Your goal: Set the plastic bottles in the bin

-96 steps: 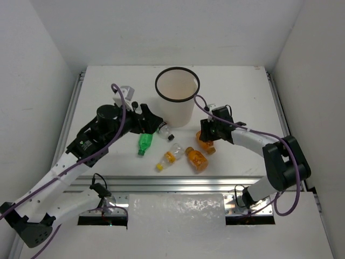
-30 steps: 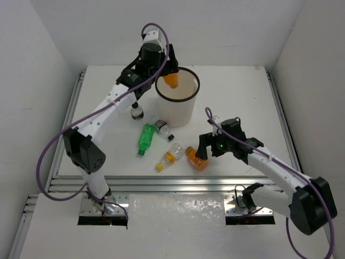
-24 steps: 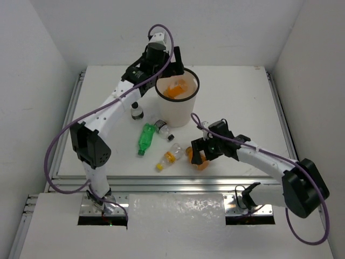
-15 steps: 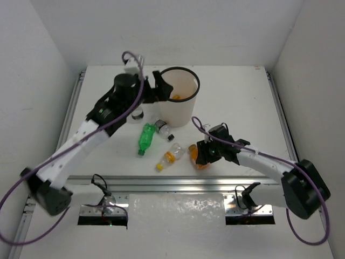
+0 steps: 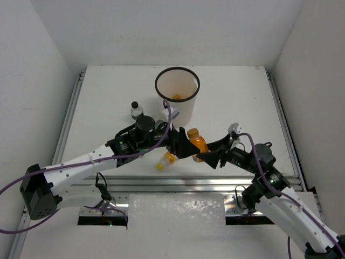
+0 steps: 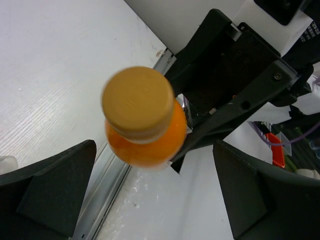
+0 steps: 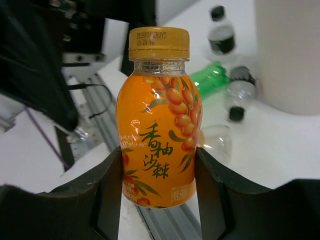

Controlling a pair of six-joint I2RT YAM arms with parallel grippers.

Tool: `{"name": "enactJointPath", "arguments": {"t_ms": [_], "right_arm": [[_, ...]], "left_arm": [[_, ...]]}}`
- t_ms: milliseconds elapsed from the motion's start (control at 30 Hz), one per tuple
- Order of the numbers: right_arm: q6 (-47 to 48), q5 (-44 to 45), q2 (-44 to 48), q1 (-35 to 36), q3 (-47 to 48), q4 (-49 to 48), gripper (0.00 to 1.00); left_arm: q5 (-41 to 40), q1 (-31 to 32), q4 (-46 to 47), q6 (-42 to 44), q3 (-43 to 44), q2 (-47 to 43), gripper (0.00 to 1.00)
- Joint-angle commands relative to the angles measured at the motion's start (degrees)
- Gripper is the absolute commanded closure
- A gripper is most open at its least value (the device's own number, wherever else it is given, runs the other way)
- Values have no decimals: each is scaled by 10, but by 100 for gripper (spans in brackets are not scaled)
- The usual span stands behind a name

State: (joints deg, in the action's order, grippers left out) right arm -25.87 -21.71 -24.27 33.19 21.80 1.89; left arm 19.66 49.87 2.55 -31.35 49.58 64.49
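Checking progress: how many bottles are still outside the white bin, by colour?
squat orange plastic bottle: 1
green plastic bottle: 1
clear plastic bottles with black caps: 2
clear plastic bottle with yellow cap: 1
total: 5

My white bench (image 5: 237,97) carries the white bin (image 5: 183,110), upright toward the far side. Left of the bin a clear black-capped bottle (image 5: 136,111) stands upright. Nearer me, on their sides, lie a green bottle (image 7: 215,75), a second black-capped bottle (image 7: 240,92) and a yellow-capped bottle (image 5: 167,158).
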Motion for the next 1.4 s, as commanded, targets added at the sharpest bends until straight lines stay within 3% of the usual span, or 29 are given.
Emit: {"name": "enactJointPath", "arguments": {"t_ms": [0,133,200,233,267,333,367,400,433,467,500,533,600,633,667,867,900,967,1000,1067,1200,1367], "right_arm": [[-21,-97,28,3,-18,-100,77],[-25,-111,27,3,-3,-110,77],[-28,-112,20,3,3,-116,76],[-28,-116,16,3,9,-117,74],[-28,-119,12,3,10,-120,71],[-34,-126,13,3,5,-135,57],[-36,-121,14,3,6,-131,45],[-35,-113,20,3,8,-121,26],[-32,-73,24,3,11,-90,1],[-24,-37,29,2,17,-63,1],[-25,12,35,3,22,10,1],[-46,132,36,3,31,46,1],[-80,234,30,3,38,119,1],[-104,310,26,2,37,177,1],[-127,322,20,2,35,194,1],[-161,298,1,3,-2,182,1],[-167,285,-2,3,-20,150,1],[-186,226,-27,3,-35,117,1],[-222,215,-46,3,-44,89,1],[-268,211,-116,18,-54,65,1],[-404,344,-225,113,-50,16,1],[-488,522,-418,287,108,98,1]], "left_arm": [[10,13,58,2,25,-8,0],[19,16,61,0,27,13,3],[36,18,65,-5,32,24,28],[36,18,62,-5,38,27,45],[29,18,48,-4,48,28,76],[12,19,34,1,60,33,90],[4,19,17,8,78,35,100],[-29,19,5,9,88,36,100],[-59,18,-10,9,101,38,100],[-105,18,-64,10,137,40,100],[-220,18,-95,9,160,45,100],[-277,16,-119,11,208,49,100],[-411,9,-171,23,252,70,100],[-432,-12,-181,29,274,79,100],[-442,-26,-192,41,312,92,100],[-369,-145,-216,78,452,221,99],[-374,-157,-222,82,471,257,92],[-367,-170,-248,90,532,295,46],[-365,-178,-270,91,568,329,5],[-364,-180,-290,91,595,359,0],[-371,-181,-286,80,568,325,0],[-405,-179,-294,80,481,196,0]]}}
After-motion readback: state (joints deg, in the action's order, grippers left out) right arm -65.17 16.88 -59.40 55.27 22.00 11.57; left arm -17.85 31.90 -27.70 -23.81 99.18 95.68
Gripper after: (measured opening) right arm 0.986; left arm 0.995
